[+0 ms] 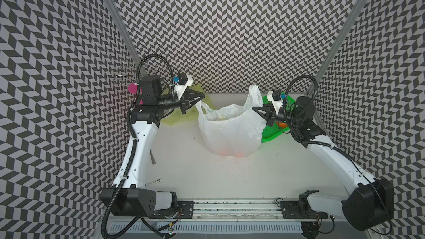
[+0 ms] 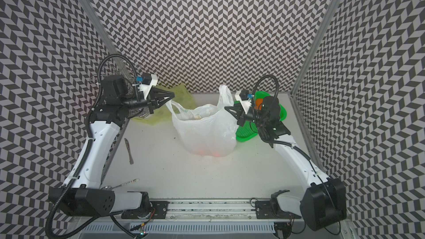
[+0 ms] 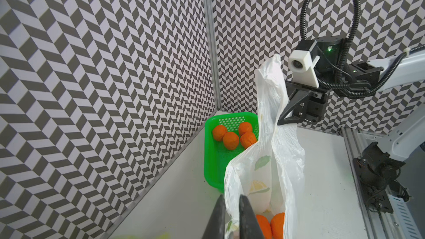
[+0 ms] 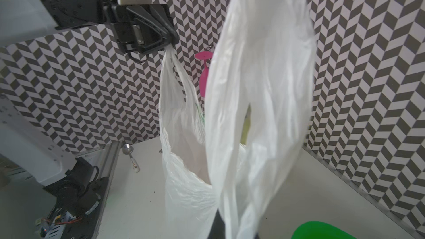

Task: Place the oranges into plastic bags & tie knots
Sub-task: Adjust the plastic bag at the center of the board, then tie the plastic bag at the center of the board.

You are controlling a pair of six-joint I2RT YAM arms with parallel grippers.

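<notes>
The white plastic bag (image 1: 230, 129) (image 2: 207, 129) stands open mid-table with two oranges (image 3: 277, 225) showing in its bottom. My left gripper (image 1: 201, 98) (image 3: 232, 197) is shut on the bag's left handle, which runs taut from its tips (image 4: 171, 42). My right gripper (image 1: 253, 108) (image 3: 279, 121) is shut on the right handle, whose loop (image 4: 253, 88) stands up above it. The handles are apart and no knots are in view. Several more oranges (image 3: 230, 140) lie in the green basket (image 3: 211, 157). The yellow-green plastic bag (image 1: 181, 118) lies crumpled behind the left gripper.
The green basket (image 1: 273, 132) sits against the right wall under my right arm. A metal utensil (image 2: 129, 148) and a spoon (image 2: 124, 183) lie by the left arm. A pink stand (image 4: 204, 70) is in the back left corner.
</notes>
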